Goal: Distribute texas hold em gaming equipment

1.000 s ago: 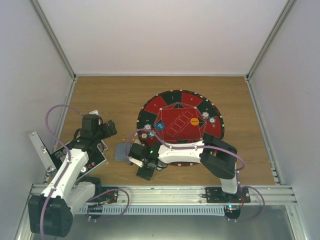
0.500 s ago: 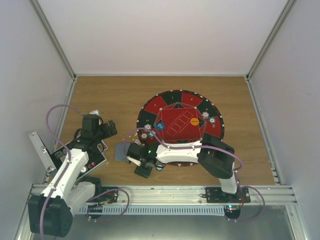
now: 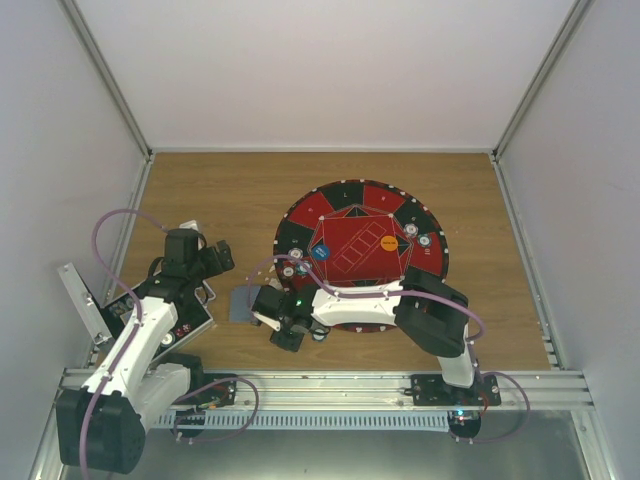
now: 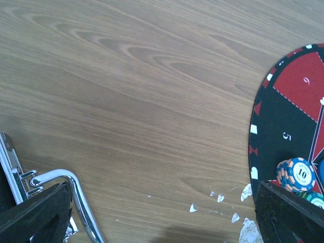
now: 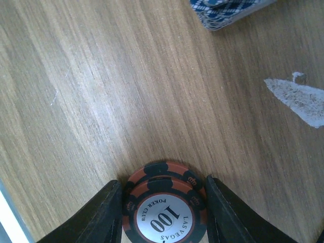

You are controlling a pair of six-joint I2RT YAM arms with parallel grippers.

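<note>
My right gripper [image 5: 164,215] is shut on a short stack of red-and-black "100" poker chips [image 5: 164,195] that rests on the wood. In the top view this gripper [image 3: 284,337] is just off the mat's near-left edge. A grey-blue deck of cards [image 3: 243,304] lies left of it and shows at the top of the right wrist view [image 5: 228,10]. My left gripper [image 3: 222,255] is open and empty above bare wood [image 4: 162,217]. An orange-and-teal "10" chip stack [image 4: 298,174] sits on the mat's edge. A blue disc [image 3: 320,252] and an orange disc [image 3: 389,242] lie on the mat.
The large round red-and-black mat [image 3: 345,200] lies at the table's centre with small chip stacks near its left [image 3: 290,268] and right [image 3: 410,232] edges. The black hinged case [image 3: 190,322] lies open at the left under my left arm, its chrome handle [image 4: 76,195] close to the left fingers.
My right gripper has moved slightly left and away from the near edge with the chips between its fingers. The left arm has not moved.
</note>
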